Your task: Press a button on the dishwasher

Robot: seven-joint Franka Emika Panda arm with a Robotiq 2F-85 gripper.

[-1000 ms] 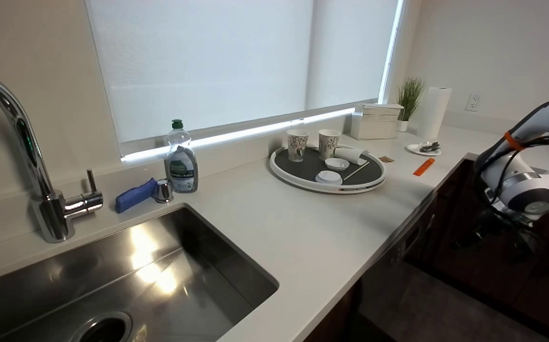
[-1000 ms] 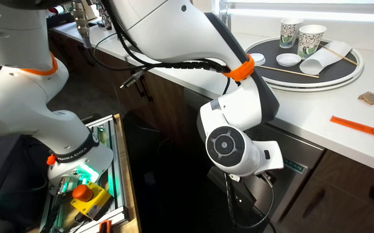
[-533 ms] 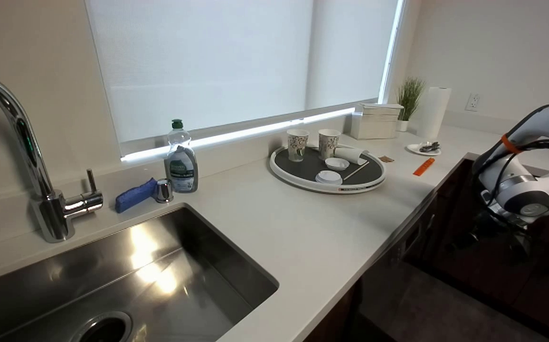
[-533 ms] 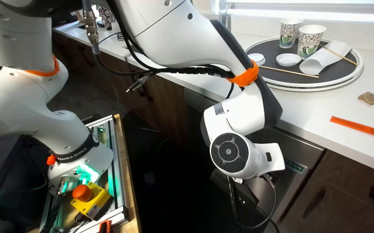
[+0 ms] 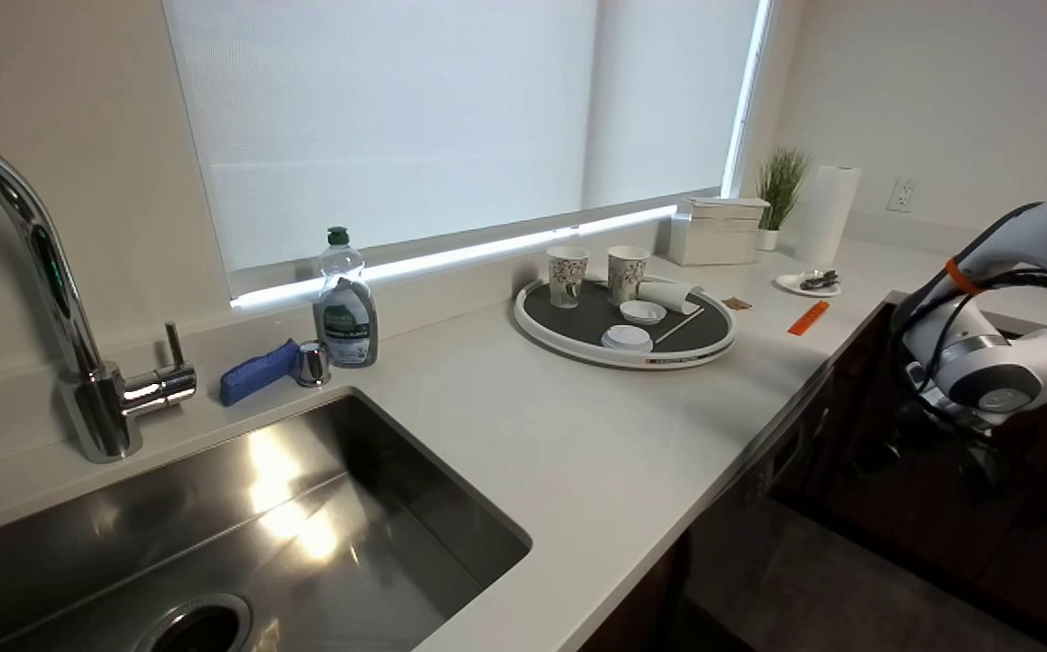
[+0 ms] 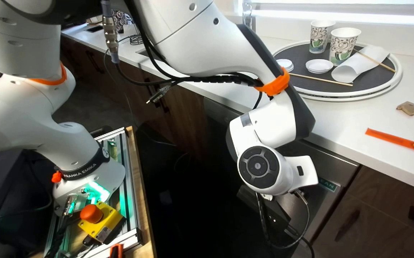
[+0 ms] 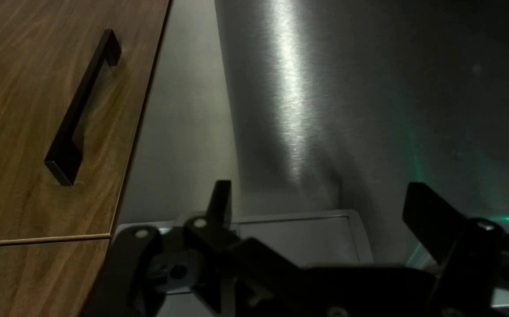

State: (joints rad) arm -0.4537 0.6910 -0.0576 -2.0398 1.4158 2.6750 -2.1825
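The dishwasher is a brushed steel front under the counter. It shows in both exterior views [image 5: 775, 466] [image 6: 336, 163] and fills most of the wrist view [image 7: 272, 110]. A grey rounded-corner recessed panel [image 7: 298, 237] on it shows at the bottom of the wrist view, partly hidden by my gripper. No single button can be made out. My gripper [image 7: 318, 187] is open and empty, its fingers spread in front of the steel front, apart from it as far as I can tell. In an exterior view the gripper [image 5: 926, 460] is a dark shape right of the dishwasher.
A wooden cabinet [image 7: 25, 110] with a black handle [image 7: 80, 105] adjoins the dishwasher. The white counter edge [image 6: 357, 150] runs above it, near the wrist. A round tray [image 5: 533, 330] with cups, an orange level [image 6: 400, 141] and a sink [image 5: 451, 507] are at counter height.
The arm's wrist has shifted a little, leftward in an exterior view and rightward in the view with the robot base, moving closer to the dishwasher front. It covers more of the green label.
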